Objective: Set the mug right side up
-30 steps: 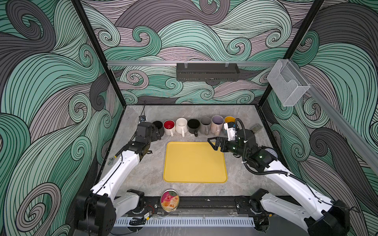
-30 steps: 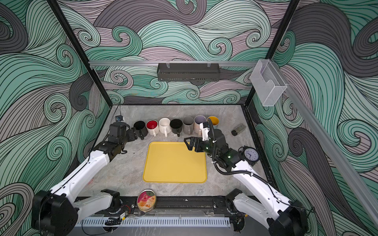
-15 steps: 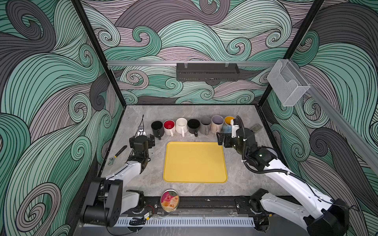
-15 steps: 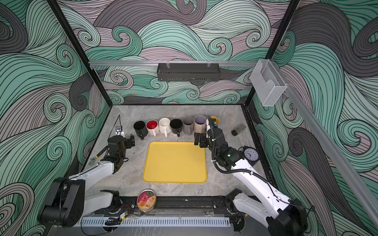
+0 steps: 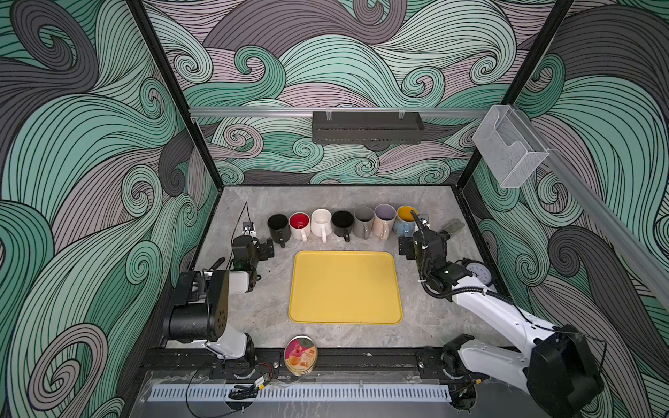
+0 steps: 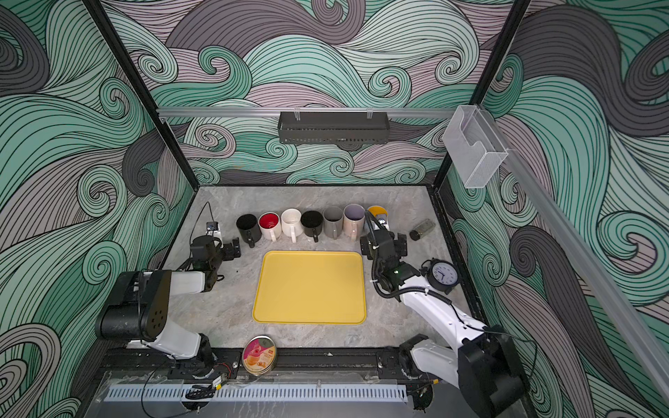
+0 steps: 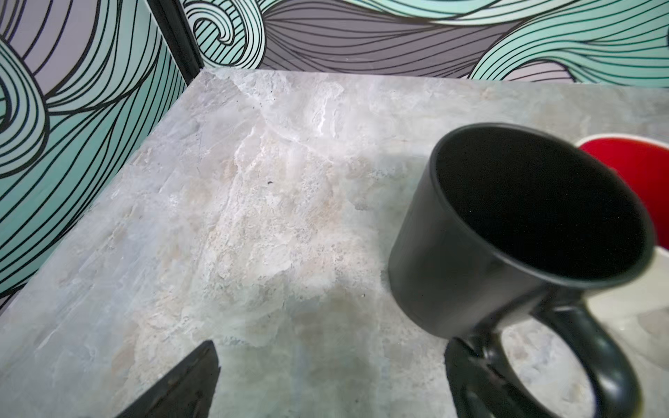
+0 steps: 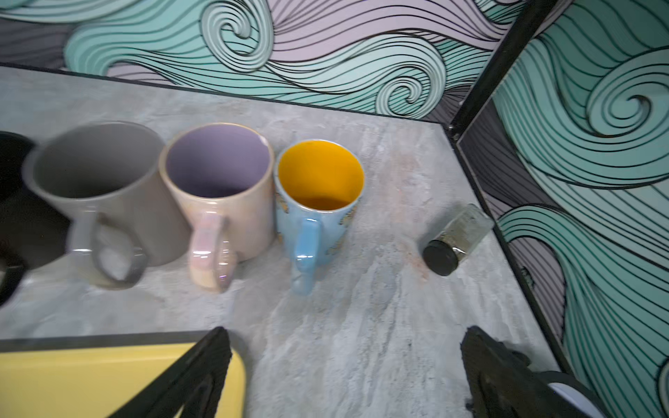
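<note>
While both arms hang low, the black mug stands upright on the table, leftmost in the row of mugs. Left pincer gapes wide near its handle, and right pincer is wide and empty too.

You are looking at a robotics test cell, not a home kitchen. A yellow tray lies on a marble-look tabletop, boxed in by a black frame post and wave-printed wall panels. In front of the tray, a black mounting rail carries the left arm and the right arm, with cables showing. Behind the tray stands a staged row of seven mugs. Above them a black wire shelf hangs from an aluminium bar. Right of the tray sit a clock and, higher on the side wall, a silver-white wire-mesh holder.
</note>
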Action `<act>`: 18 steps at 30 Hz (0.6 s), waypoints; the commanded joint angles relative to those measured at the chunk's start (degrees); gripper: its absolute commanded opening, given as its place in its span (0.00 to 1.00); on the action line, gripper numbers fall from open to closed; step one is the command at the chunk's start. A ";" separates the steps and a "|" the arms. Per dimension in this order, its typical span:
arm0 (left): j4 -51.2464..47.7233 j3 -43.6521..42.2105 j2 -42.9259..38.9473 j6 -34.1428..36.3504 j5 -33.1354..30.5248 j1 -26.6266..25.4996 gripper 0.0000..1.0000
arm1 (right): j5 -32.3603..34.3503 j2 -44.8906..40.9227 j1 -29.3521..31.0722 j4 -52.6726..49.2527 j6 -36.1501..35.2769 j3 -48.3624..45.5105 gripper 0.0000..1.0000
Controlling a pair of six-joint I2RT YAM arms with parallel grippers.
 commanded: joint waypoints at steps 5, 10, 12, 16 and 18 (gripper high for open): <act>-1.83 1.10 -1.09 -0.78 1.80 0.27 0.98 | 2.55 5.88 -5.82 19.80 -4.00 -5.07 0.99; -2.22 1.15 -1.21 -0.83 1.86 0.29 0.98 | 1.51 17.26 -9.48 39.72 -9.03 -10.34 0.99; -2.11 1.18 -1.20 -0.80 1.84 0.29 0.99 | -2.11 20.41 -11.19 46.03 -9.62 -11.88 0.99; -2.09 1.17 -1.15 -0.83 1.82 0.29 0.99 | -11.78 18.31 -17.95 41.08 -2.91 -11.86 0.99; -2.10 1.18 -1.16 -0.83 1.83 0.29 0.98 | -20.80 21.44 -21.22 47.05 -2.35 -13.94 0.99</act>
